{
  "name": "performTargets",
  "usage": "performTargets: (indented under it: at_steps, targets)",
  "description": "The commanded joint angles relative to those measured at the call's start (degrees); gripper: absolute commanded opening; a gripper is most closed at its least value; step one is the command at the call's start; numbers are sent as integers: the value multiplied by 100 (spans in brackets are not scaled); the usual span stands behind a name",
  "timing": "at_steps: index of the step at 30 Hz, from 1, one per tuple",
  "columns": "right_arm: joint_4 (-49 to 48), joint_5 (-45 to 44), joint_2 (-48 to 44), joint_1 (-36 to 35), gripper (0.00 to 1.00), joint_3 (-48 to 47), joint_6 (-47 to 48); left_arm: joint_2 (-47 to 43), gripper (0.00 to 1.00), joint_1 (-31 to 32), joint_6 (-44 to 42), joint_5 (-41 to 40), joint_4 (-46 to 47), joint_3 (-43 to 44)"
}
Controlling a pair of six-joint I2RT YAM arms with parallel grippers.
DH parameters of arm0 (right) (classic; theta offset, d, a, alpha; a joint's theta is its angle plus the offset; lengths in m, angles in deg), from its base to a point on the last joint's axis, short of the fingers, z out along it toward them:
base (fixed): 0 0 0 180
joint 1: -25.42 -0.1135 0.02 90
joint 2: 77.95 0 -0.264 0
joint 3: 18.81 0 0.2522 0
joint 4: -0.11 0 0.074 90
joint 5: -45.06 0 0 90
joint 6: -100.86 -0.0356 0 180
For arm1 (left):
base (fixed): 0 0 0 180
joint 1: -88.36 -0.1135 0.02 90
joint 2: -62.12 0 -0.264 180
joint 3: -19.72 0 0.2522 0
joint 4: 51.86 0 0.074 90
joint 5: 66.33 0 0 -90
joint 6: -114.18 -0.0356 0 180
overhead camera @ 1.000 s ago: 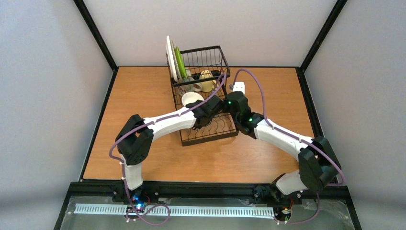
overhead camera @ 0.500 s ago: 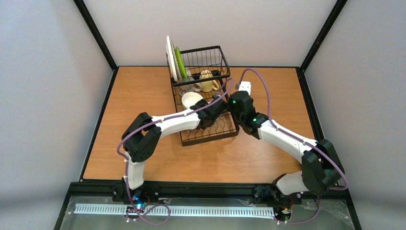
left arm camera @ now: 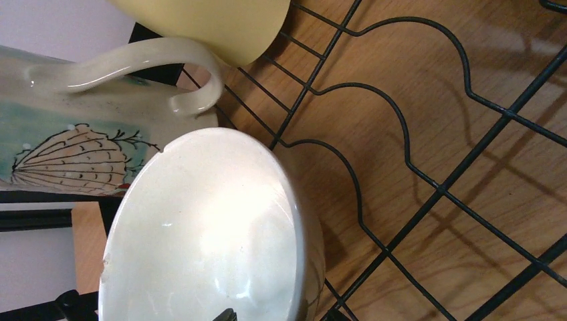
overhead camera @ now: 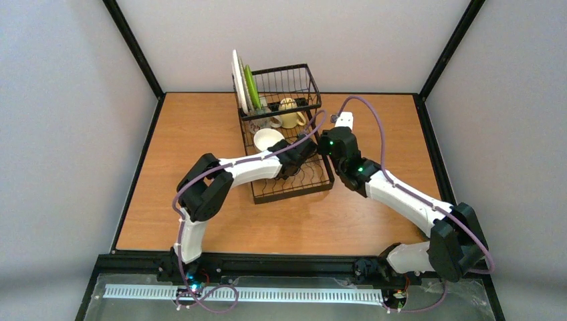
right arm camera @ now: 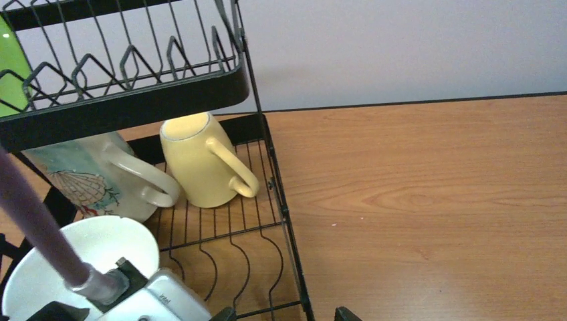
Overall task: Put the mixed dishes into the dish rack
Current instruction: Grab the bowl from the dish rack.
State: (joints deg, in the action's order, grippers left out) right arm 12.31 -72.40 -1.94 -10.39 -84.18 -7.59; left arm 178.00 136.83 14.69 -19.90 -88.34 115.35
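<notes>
Hovering low over the flat tray of the black wire dish rack (overhead camera: 294, 187): left jaws, spread wide, gripping nothing. Right jaws: likewise wide apart and empty, poised over the tray's right edge wire.

Just beside the left jaws: small white glazed bowl (left arm camera: 207, 234), upright on the tray wires, far-left part.
At the bowl's far rim, touching or nearly so: shell-printed pale mug (left arm camera: 67, 147), handle toward the yellow mug.
Right of that: pale yellow mug (right arm camera: 197, 160), under the basket's overhang.
Far left of the rack, on edge: lime-green plate (overhead camera: 251, 87).
Beneath all: orange-brown wooden table (overhead camera: 200, 127).

Hazards, as judged:
- A careless retreat of the left jaws could clip the bowl's rim and shove it into the mug handle.
- Both wrists crowd the same tray, so contact between them is likely.
- The purple cable (right arm camera: 40, 227) crossing the tray may snag the rack.

Change since a second ago: the left arm (overhead camera: 247, 167) reaches further right, and the right arm (overhead camera: 394, 190) has shifted further away. The bowl is unmoved.
</notes>
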Motion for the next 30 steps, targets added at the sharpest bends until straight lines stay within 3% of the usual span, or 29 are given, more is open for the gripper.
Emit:
performTargets:
  at_steps: [1, 5, 10, 16, 19, 21, 24, 30]
  targets:
    - [-125, 138, -48, -47, 84, -18, -12, 87, 76, -119, -57, 190, 30, 223]
    - [-133, 115, -13, -53, 84, -28, -2, 124, 74, -216, 3, 393, -38, 262]
    - [-125, 75, 60, -40, 84, -63, -6, 230, 62, -362, 177, 758, -393, 500]
    - [-52, 39, 6, -49, 84, -46, -49, 315, 57, -388, 311, 872, -548, 579]
    - [-32, 31, -52, -51, 84, -26, -56, 346, 42, -399, 381, 889, -690, 671]
    - [-9, 28, -68, -41, 84, -28, -66, 372, 21, -400, 470, 857, -803, 740]
    - [22, 30, -98, -42, 84, -16, -99, 386, 4, -396, 612, 837, -942, 803]
    - [95, 43, -204, -47, 84, 17, -140, 251, 0, -399, 882, 841, -1143, 837]
